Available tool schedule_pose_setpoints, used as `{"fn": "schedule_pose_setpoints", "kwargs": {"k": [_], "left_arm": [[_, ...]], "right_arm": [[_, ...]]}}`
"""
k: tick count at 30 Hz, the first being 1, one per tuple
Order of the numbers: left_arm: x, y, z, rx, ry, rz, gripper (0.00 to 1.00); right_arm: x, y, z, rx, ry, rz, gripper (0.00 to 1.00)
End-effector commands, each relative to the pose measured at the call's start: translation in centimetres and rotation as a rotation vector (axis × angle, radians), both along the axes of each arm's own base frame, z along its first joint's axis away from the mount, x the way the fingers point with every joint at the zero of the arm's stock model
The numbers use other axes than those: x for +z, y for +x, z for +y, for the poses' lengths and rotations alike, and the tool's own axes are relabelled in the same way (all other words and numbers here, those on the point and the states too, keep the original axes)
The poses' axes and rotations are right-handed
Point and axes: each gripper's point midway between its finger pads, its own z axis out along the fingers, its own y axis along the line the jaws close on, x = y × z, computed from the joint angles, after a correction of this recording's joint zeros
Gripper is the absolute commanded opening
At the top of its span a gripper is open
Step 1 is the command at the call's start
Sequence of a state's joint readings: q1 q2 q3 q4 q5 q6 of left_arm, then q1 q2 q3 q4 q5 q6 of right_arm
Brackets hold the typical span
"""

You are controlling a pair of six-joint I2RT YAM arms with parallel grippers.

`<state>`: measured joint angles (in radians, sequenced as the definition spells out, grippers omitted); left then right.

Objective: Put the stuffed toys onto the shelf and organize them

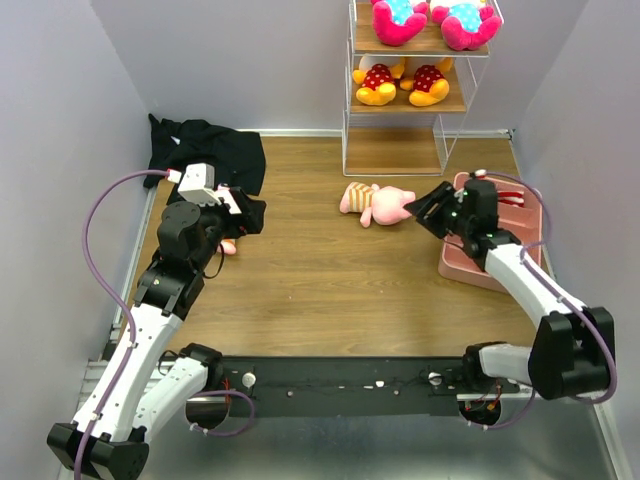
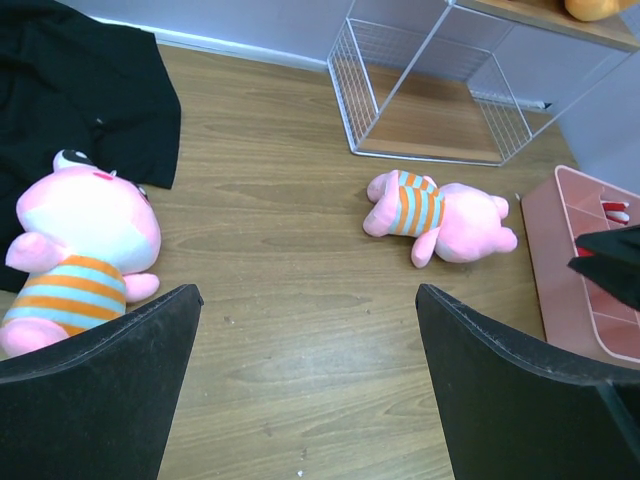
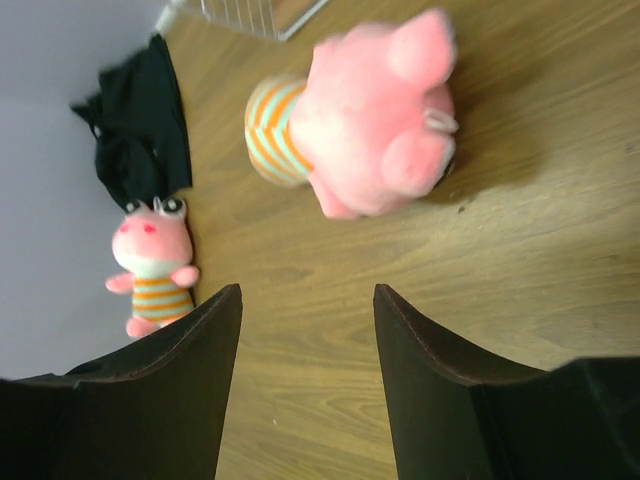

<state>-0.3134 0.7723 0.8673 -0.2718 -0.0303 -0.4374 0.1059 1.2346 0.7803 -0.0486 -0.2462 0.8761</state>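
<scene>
The white wire shelf (image 1: 400,140) stands at the back. Two white-and-magenta toys (image 1: 400,22) lie on its top board, two yellow toys in red dotted outfits (image 1: 378,82) on the middle board. A pale pink striped toy (image 1: 378,203) lies on the floor in front of it, also in the left wrist view (image 2: 440,212) and right wrist view (image 3: 360,120). My right gripper (image 1: 428,210) is open just right of it. The second pink striped toy (image 2: 80,250) sits by the black cloth, also in the right wrist view (image 3: 152,262). My left gripper (image 1: 240,205) is open high above it.
A black cloth (image 1: 215,155) lies at the back left, partly under my left gripper. A pink plastic compartment tray (image 1: 490,245) sits at the right, under my right arm. The shelf's bottom board (image 2: 440,120) is bare. Grey walls close in on both sides.
</scene>
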Motion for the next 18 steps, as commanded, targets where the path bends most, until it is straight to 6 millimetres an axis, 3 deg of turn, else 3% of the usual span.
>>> {"fn": "schedule_pose_setpoints", "kwargs": {"k": [1, 3, 5, 6, 8, 10, 11, 12, 14, 15, 17, 18], "left_arm": [[-0.2, 0.1, 0.0, -0.009, 0.011, -0.01, 0.99], [-0.3, 0.2, 0.1, -0.005, 0.015, -0.003, 0.99], [-0.5, 0.3, 0.3, 0.008, 0.019, 0.001, 0.99], [-0.9, 0.4, 0.5, 0.03, 0.013, 0.019, 0.99], [-1.5, 1.1, 2.7, 0.174, 0.017, 0.045, 0.99], [-3.3, 1.7, 5.3, 0.33, 0.059, 0.113, 0.99], [-3.1, 2.0, 6.0, 0.369, 0.079, 0.123, 0.99], [-5.0, 2.3, 6.4, 0.393, 0.142, 0.2, 0.99], [-5.4, 2.8, 6.8, 0.388, 0.231, 0.237, 0.99], [-6.8, 3.2, 6.7, 0.368, 0.285, 0.289, 0.99], [-7.2, 3.7, 7.2, 0.368, 0.342, 0.321, 0.97], [-8.5, 4.1, 7.2, 0.358, 0.364, 0.37, 0.97]], "right_arm": [[-2.1, 0.7, 2.1, 0.037, -0.126, 0.004, 0.62], [-1.6, 1.0, 4.1, 0.08, -0.159, -0.017, 0.62], [-2.6, 1.1, 5.4, 0.101, -0.188, 0.011, 0.62], [-2.5, 0.8, 6.9, 0.134, -0.181, 0.008, 0.62], [-2.3, 0.7, 9.0, 0.181, -0.156, -0.005, 0.62], [-2.1, -0.1, 10.9, 0.226, -0.148, -0.015, 0.61], [-2.1, -0.3, 11.4, 0.238, -0.153, -0.017, 0.61], [-2.1, -0.5, 11.8, 0.252, -0.162, -0.023, 0.61], [-2.0, -0.5, 11.7, 0.244, -0.174, -0.031, 0.62], [-2.0, -0.5, 11.6, 0.24, -0.177, -0.033, 0.62], [-2.5, -0.9, 11.5, 0.25, -0.182, -0.025, 0.62], [-1.9, -0.9, 11.7, 0.258, -0.168, -0.053, 0.62]]}}
